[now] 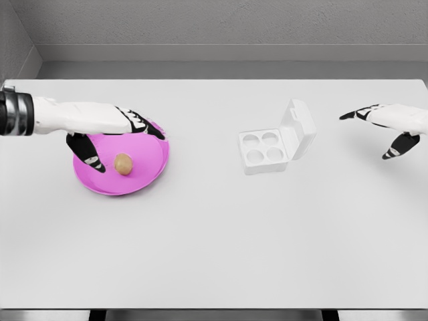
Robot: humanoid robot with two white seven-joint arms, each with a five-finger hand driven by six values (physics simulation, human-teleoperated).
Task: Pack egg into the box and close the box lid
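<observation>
A brown egg (123, 163) lies on a magenta plate (144, 175) at the table's left. My left hand (117, 138) hovers over the plate with its fingers spread, thumb hanging down just left of the egg, fingers above and behind it; it holds nothing. A white egg box (262, 150) with several empty cups stands right of centre, its lid (299, 129) tilted up open on the right side. My right hand (382, 127) floats at the far right, open and apart from the box.
The white table (214, 241) spreads wide in front of the plate and the box. Its far edge meets a grey wall; the near edge runs along the bottom.
</observation>
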